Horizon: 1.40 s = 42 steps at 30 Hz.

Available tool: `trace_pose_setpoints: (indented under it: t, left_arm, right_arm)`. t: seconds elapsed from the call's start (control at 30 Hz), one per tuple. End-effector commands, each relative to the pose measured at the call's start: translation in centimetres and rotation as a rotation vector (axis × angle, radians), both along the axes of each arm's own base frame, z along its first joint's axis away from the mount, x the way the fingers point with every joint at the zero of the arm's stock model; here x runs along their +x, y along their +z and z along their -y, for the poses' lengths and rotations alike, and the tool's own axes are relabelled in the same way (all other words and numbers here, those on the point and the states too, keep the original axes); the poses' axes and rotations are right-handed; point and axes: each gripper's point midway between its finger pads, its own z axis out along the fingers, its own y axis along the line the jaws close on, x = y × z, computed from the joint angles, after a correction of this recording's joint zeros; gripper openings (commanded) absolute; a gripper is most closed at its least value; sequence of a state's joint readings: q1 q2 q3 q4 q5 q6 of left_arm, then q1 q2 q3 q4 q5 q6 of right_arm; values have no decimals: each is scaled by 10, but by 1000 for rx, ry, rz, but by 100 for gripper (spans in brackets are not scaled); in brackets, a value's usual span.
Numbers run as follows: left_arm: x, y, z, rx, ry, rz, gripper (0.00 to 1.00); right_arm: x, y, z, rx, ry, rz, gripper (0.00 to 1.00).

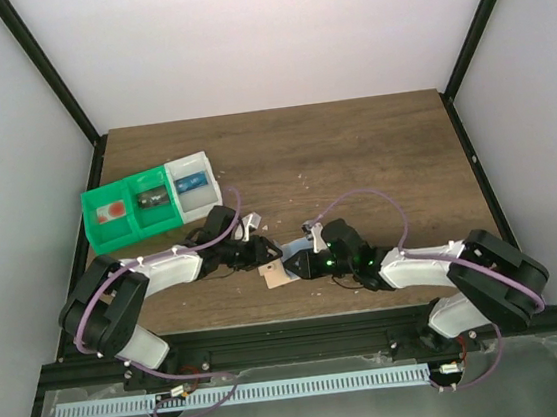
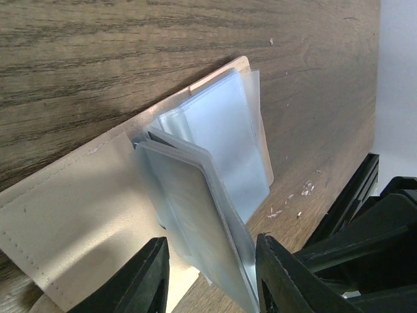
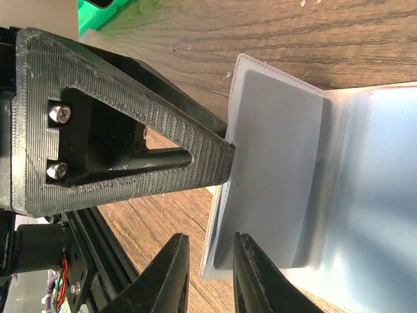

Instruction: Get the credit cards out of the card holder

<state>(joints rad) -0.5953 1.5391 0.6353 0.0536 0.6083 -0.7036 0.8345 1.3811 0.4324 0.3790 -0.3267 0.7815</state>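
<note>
The card holder (image 1: 281, 274) lies open on the tabletop (image 1: 352, 150), near the front edge, between the two arms. Its tan cover (image 2: 71, 202) is flat on the wood, and its clear pockets (image 2: 195, 195) stand up from it like the pages of a book. The credit cards (image 2: 221, 130) are inside these pockets; they look pale blue-grey through the plastic.

The left pincer (image 2: 212, 244) has one finger on each side of the raised pockets. Its fingers are apart, but I cannot tell if they press the plastic. The right pincer (image 3: 210, 238) comes from the other side. Its fingers are only a little apart, with the lower edge of one pocket (image 3: 280, 176) in the narrow gap; I cannot tell if they pinch it.

A green bin (image 1: 128, 213) and a white bin (image 1: 195, 183) stand together at the far left.
</note>
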Motion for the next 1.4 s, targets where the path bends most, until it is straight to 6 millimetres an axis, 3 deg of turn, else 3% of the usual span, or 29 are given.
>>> trace_pose_setpoints:
  t: [0.0, 0.37, 0.53, 0.73, 1.27, 1.37]
  left_arm:
    - [5, 2, 3, -13, 1, 9, 39]
    - [4, 2, 2, -12, 4, 12, 39]
    - [3, 1, 0, -3, 7, 12, 41]
    - [4, 6, -4, 13, 20, 31, 46]
    - [-7, -12, -17, 73, 34, 7, 46]
    - [-5, -5, -20, 70, 51, 26, 47]
  right_arm:
    - [5, 10, -12, 13, 25, 16, 21]
    - [6, 2, -10, -17, 10, 2, 12]
    - [8, -4, -2, -52, -25, -1, 1]
    - [8, -7, 5, -63, -52, 0, 1]
    - [9, -12, 21, -93, -123, -7, 0]
    - [7, -10, 20, -78, -114, -5, 0]
